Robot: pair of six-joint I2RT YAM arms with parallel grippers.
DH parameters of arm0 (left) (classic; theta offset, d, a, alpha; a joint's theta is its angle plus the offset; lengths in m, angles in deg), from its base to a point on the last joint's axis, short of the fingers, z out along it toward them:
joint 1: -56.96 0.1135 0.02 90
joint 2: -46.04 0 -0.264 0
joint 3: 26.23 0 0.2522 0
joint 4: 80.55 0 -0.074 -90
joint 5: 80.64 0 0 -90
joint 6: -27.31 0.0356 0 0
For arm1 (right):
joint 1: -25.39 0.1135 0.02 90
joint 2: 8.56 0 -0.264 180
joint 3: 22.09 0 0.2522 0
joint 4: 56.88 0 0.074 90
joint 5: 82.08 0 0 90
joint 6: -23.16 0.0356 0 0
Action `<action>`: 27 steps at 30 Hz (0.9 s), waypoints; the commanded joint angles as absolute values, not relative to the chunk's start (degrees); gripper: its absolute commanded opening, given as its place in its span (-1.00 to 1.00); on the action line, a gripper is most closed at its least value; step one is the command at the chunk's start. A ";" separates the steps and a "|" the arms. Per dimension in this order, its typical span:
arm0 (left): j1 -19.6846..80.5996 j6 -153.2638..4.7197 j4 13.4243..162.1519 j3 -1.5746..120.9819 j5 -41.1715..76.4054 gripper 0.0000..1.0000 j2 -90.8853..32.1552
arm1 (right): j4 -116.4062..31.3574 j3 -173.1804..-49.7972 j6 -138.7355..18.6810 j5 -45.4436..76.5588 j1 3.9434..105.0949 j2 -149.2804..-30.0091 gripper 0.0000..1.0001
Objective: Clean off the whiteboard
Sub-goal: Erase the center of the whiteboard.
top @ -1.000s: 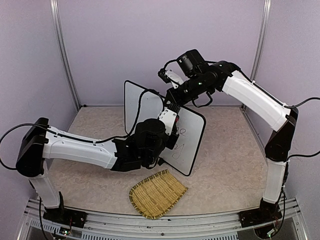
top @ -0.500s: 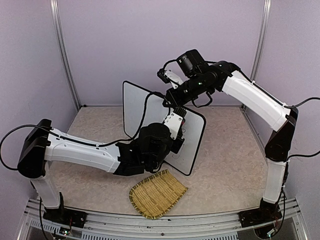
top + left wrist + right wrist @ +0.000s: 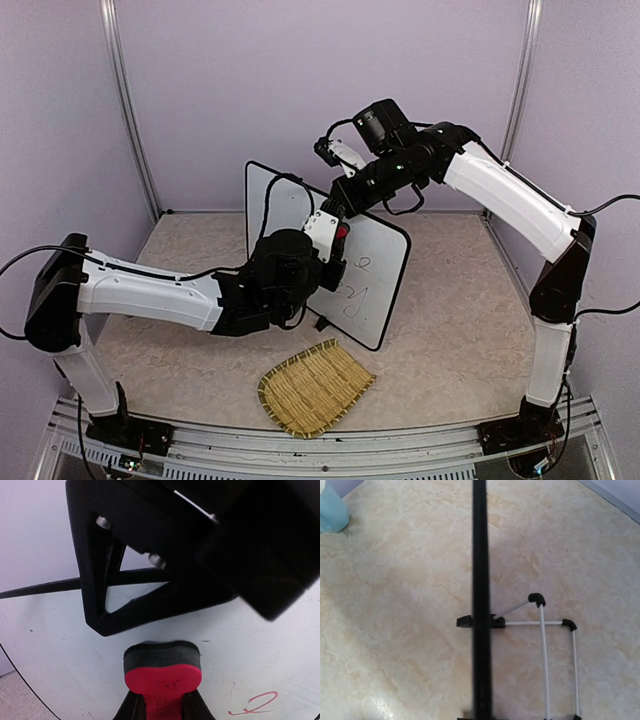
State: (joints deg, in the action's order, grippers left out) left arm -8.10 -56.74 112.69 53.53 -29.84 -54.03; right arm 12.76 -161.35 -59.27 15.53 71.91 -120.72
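The whiteboard (image 3: pixel 272 205) stands upright on the table, turned at an angle, with dark handwriting (image 3: pixel 358 280) on its lower right part. My left gripper (image 3: pixel 330 235) is shut on a red eraser with a black felt face (image 3: pixel 162 667). The felt presses flat against the white surface (image 3: pixel 60 645), high up near the rim. A red scribble (image 3: pixel 252 704) lies to the eraser's lower right. My right gripper (image 3: pixel 342 203) is shut on the board's top rim; the left wrist view shows it as a black frame (image 3: pixel 150 570). In the right wrist view I look down along the black rim (image 3: pixel 480 580).
A woven straw mat (image 3: pixel 315 385) lies at the near middle of the table. Behind the board stand its white wire stand (image 3: pixel 555 645) and a black foot (image 3: pixel 465 621). A pale blue object (image 3: pixel 330 507) shows at the right wrist view's top left corner.
My left gripper swung right across the board with the eraser, then back up and to the left, toward the top rim. The right arm has held still.
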 commanded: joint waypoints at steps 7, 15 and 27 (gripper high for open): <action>-11.76 -54.86 116.23 55.02 -27.87 -0.65 -59.40 | 15.46 -160.84 -57.89 20.69 74.62 -121.11 -1.00; -13.34 -55.70 116.89 55.66 -28.37 -0.65 -60.70 | 15.50 -160.72 -57.98 20.58 74.66 -120.91 -1.00; -5.56 -62.58 115.34 49.93 -27.50 -0.66 -53.75 | 15.52 -160.14 -58.06 20.14 74.67 -120.49 -1.00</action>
